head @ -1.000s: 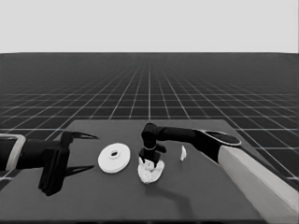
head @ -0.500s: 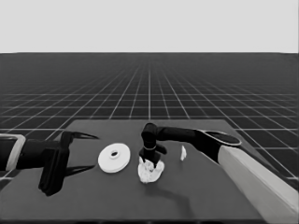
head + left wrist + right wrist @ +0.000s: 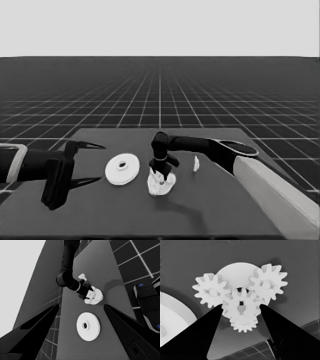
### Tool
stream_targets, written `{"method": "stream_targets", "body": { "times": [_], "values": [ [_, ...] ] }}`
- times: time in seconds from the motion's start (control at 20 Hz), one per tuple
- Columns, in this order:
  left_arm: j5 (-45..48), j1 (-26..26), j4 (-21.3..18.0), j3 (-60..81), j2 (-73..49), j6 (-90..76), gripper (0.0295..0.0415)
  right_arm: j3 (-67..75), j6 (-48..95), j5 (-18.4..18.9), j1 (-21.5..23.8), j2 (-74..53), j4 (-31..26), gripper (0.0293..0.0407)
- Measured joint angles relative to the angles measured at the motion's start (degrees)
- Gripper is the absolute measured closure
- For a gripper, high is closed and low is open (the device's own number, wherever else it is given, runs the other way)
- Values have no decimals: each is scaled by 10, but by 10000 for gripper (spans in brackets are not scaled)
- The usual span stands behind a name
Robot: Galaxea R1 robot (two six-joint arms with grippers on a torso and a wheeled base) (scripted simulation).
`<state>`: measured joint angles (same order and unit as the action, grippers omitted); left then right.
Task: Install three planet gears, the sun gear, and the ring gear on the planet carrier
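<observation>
The planet carrier (image 3: 167, 188), the smaller round part, lies at mid-table. In the right wrist view the carrier (image 3: 237, 271) bears three planet gears: one on one side (image 3: 211, 292), one on the other (image 3: 268, 285) and one nearest the camera (image 3: 243, 325). A fourth gear (image 3: 241, 302) sits over the carrier's centre hole, between the other three, and my right gripper (image 3: 241, 306) is shut on it, pointing straight down (image 3: 161, 175). The ring gear (image 3: 122, 170), the larger round part, lies flat just left of the carrier. My left gripper (image 3: 101, 163) waits open at the table's left end, holding nothing.
A thin white piece (image 3: 196, 163) lies right of the carrier, close to the right arm. The ring gear's rim (image 3: 172, 315) shows beside the right fingers. Dark machinery with blue lights (image 3: 147, 302) stands past the table's edge.
</observation>
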<state>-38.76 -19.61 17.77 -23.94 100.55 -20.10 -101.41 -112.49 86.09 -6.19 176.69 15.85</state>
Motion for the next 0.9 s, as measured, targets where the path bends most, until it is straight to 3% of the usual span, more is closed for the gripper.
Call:
{"method": "stream_targets", "body": {
  "times": [0.9],
  "values": [
    [0, 0, 0, 0, 0, 0, 326, 0, -108, 0, 0, 0, 0, 390]
  ]
}}
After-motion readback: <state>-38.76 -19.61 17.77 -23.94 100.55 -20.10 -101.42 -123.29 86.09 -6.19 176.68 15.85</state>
